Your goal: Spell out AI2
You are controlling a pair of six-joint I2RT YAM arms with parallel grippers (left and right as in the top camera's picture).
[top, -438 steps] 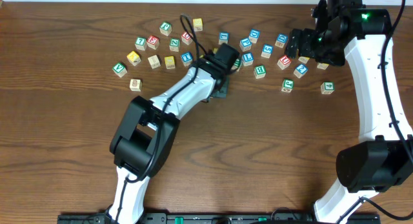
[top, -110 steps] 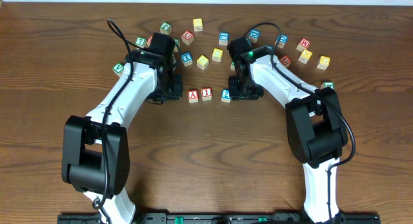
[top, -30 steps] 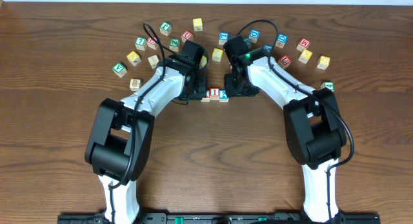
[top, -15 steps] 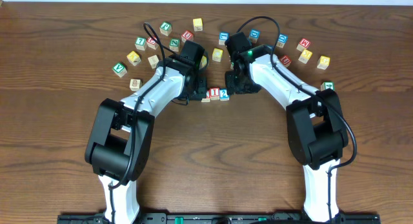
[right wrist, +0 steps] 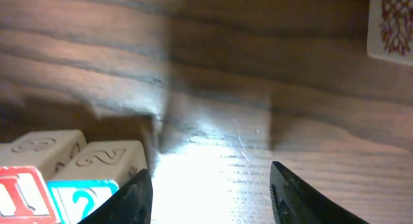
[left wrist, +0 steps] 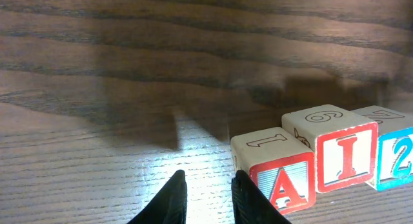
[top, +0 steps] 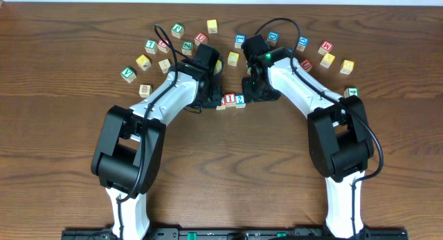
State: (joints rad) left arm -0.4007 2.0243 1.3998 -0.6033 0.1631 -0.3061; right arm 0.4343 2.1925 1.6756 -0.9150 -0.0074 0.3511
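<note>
Dark brown wood-grain table (top: 62, 129) carried all items.

Left gripper (left wrist: 208, 185): the black fingers (left wrist: 173, 197) stood almost together, with only a narrow slit of bare wood between them. Nothing was held.

Right gripper (right wrist: 211, 185): the black fingers (right wrist: 287, 201) stood wide apart over bare, brightly lit wood. Nothing was held.

Small wooden cube with a red-framed red "A" (left wrist: 282, 182) sat just beside the left gripper; contact could not be determined. Small wooden cube with a red-framed red "I" (left wrist: 345, 156) touched the "A" cube on its far side. Small wooden cube with a blue-framed blue "2" (left wrist: 397, 161) touched the "I" cube in turn, just beside the right gripper. All three sat upright in one row between the two grippers, near the table centre, reading A, I, 2.

Pale wooden cube with a dark red pattern (right wrist: 390, 24) lay well apart from the row, beyond the right gripper.

Other coloured lettered cubes (top: 178, 29) lay scattered in an arc along the far side of the table, behind both white arms (top: 173, 95).
</note>
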